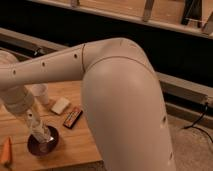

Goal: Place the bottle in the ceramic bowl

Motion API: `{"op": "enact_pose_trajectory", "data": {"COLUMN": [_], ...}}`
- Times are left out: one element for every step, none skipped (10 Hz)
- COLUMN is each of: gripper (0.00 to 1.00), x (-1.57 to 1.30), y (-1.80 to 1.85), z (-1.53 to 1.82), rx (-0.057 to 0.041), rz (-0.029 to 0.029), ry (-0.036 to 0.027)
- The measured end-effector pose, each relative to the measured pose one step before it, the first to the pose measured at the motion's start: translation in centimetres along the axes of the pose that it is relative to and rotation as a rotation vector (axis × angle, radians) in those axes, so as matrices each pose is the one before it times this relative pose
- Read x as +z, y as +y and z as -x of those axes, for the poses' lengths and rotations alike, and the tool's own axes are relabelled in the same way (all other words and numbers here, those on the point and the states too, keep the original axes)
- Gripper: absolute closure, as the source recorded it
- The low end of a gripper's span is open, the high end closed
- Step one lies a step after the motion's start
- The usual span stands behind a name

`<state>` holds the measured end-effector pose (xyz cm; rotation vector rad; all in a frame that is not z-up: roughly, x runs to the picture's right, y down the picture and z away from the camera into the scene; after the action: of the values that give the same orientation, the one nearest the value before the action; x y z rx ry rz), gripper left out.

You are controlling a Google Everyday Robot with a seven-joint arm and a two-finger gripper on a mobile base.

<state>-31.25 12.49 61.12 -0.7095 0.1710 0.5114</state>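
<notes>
- Far left: orange object (5,150) at the table's (80,145) near-left corner, near the bowl, so there is little room on that side.
- Gripper (31,119): above the ceramic bowl (31,146), fingers pinching the bottle's (40,130) upper end.
- Bottle: tilted, lower end down in the bowl.
- Risk: the bowl is shallow, so if the bottle is let go at this lean it may topple over the rim and roll off the table's close near edge.
- White cup (41,93): beyond the bowl, where a far-side retreat could knock it.
- Pale block (60,105) and snack bar (72,118): to the right, apart from the bowl.
- Arm (120,100): hides the table's right end.
- Open room: straight up.
</notes>
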Motion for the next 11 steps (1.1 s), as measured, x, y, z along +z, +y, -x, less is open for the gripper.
{"op": "enact_pose_trajectory", "data": {"gripper": [1.00,1.00,1.00,1.00,1.00,1.00,1.00,1.00,1.00,1.00,1.00], "x": [0.361,0.369,0.404,0.424,0.400,0.295,0.366,0.193,0.258,0.257,0.198], "y": [0.207,0.232,0.309,0.297,0.281,0.182,0.165,0.065,0.097,0.029,-0.055], "z": [-0.123,-0.155,-0.122,-0.170,-0.095,-0.039,-0.013,0.032,0.077,0.089,0.068], "rx": [-0.00444,-0.00530,-0.00691,-0.00728,-0.00615,-0.00319,-0.00386,-0.00262,-0.00354,-0.00704,-0.00464], "rz": [0.00082,0.00105,0.00227,0.00206,0.00344,0.00305,0.00386,0.00238,0.00320,0.00312,0.00065], "ry": [0.00244,0.00442,0.00381,0.00570,0.00362,0.00165,-0.00117,-0.00287,-0.00618,-0.00878,-0.00707]}}
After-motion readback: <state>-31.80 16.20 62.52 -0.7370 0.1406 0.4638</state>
